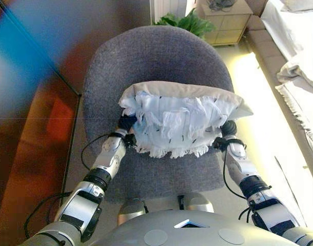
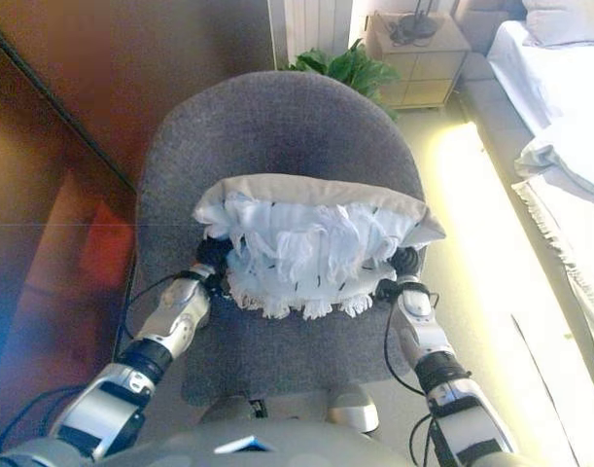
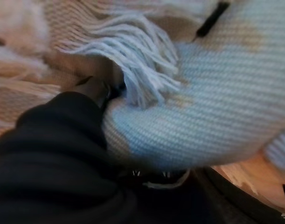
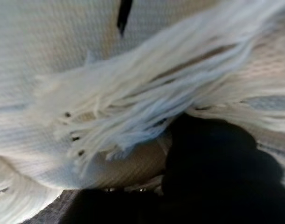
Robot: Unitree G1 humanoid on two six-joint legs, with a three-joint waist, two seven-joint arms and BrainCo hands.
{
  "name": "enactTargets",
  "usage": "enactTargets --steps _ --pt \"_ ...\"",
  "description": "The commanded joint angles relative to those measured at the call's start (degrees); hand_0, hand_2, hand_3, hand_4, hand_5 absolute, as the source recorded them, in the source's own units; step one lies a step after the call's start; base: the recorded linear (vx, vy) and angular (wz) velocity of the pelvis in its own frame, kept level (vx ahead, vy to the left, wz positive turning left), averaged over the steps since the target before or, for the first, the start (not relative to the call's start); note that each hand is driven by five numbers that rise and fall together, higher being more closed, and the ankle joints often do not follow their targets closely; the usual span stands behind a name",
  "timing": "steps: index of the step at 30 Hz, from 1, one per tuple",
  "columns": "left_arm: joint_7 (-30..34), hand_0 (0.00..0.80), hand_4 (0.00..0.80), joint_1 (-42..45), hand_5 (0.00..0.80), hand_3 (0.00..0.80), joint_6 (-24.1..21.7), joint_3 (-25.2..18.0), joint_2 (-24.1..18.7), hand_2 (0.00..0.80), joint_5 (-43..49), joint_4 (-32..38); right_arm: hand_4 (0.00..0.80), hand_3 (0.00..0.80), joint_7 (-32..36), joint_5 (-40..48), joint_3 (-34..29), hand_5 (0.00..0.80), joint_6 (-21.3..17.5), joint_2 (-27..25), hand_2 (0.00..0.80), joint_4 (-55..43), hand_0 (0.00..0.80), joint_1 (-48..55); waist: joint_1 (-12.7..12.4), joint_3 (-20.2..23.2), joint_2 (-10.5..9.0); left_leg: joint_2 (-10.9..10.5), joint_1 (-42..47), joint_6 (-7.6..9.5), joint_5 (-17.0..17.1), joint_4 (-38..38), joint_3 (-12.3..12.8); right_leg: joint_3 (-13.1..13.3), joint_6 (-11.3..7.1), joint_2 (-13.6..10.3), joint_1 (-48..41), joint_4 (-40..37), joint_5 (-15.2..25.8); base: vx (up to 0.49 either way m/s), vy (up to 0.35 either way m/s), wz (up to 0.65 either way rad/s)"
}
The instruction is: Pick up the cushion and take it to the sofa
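Note:
The cushion [image 1: 182, 120] is white with a fringed, tufted face and a beige back edge. It sits between my two hands over the seat of a grey upholstered chair [image 1: 146, 56]. My left hand [image 1: 126, 124] presses against its left end and my right hand [image 1: 229, 128] against its right end. Only the dark wrist covers show, and the cushion hides the rest of each hand. In the left wrist view the cushion [image 3: 203, 107] fills the frame just past the dark cover [image 3: 49, 154]. The right wrist view shows the cushion's fringe [image 4: 109, 102]. I cannot tell whether the cushion rests on the seat or is lifted off it.
A white-covered sofa or bed [image 1: 299, 46] runs along the right side beyond a strip of sunlit floor [image 1: 269, 128]. A beige nightstand [image 1: 225, 20] and a green plant [image 1: 184, 21] stand behind the chair. A dark wooden wall [image 1: 33, 113] lies to the left.

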State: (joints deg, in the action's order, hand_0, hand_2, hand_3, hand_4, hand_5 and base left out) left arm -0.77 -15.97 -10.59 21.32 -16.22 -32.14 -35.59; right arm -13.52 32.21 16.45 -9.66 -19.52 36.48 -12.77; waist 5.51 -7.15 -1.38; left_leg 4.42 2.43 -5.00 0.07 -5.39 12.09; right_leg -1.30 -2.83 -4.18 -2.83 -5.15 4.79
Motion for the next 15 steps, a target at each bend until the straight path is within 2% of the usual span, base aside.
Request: enactTargets --steps 1,5,11,13,15 --pt "-0.4 0.8 0.8 -15.2 0.8 0.8 -2.4 4.8 5.9 0.8 -0.3 -4.0 0.8 0.8 4.0 0.5 1.9 0.8 -0.1 1.3 0.8 2.2 0.8 -14.9 -1.8 -2.1 1.29 0.5 2.5 2.2 -2.1 0.4 -3.0 -2.5 -3.37 -1.8 0.3 0.1 -2.4 0.0 0.0 0.0" --pt "-2.4 0.8 0.8 -19.9 0.8 0.8 -0.8 4.0 6.2 0.8 -3.3 -10.5 0.8 0.8 6.5 1.3 3.4 0.8 4.4 0.9 0.8 9.5 0.8 -22.0 -2.6 -3.2 0.41 0.5 1.3 1.84 -1.9 0.4 -3.9 -2.9 -3.43 -1.7 1.1 0.1 -2.3 -0.024 -0.02 0.0" --pt "-4.3 0.8 0.8 -28.4 0.8 0.8 1.4 2.7 4.5 0.8 -3.2 -18.7 0.8 0.8 9.8 4.8 4.7 0.8 5.2 0.1 0.8 18.8 0.8 -32.3 -3.6 -6.2 -1.66 1.0 -1.8 1.31 -1.0 0.4 -4.9 -3.8 -3.33 -1.2 3.5 0.1 -1.6 -0.074 -0.049 0.03" --pt "-5.6 0.8 0.8 -31.4 0.8 0.8 2.5 3.0 3.5 0.8 0.1 -21.2 0.8 0.8 9.8 6.4 4.5 0.8 5.7 -0.6 0.8 21.0 0.8 -35.4 -3.5 -7.2 -2.02 0.9 -2.9 1.21 -0.6 0.4 -5.2 -3.7 -3.3 -1.0 4.6 0.1 -1.2 -0.061 -0.003 0.13" --pt "-6.1 0.8 0.8 -34.6 0.8 0.8 4.1 3.7 2.8 0.8 -0.5 -24.2 0.8 0.8 10.4 7.1 4.2 0.8 6.7 -1.2 0.8 23.8 0.8 -38.7 -3.5 -8.1 -2.08 0.8 -4.2 1.1 -0.2 0.4 -5.4 -3.6 -3.33 -1.0 5.6 0.1 -0.9 -0.07 0.033 0.16"
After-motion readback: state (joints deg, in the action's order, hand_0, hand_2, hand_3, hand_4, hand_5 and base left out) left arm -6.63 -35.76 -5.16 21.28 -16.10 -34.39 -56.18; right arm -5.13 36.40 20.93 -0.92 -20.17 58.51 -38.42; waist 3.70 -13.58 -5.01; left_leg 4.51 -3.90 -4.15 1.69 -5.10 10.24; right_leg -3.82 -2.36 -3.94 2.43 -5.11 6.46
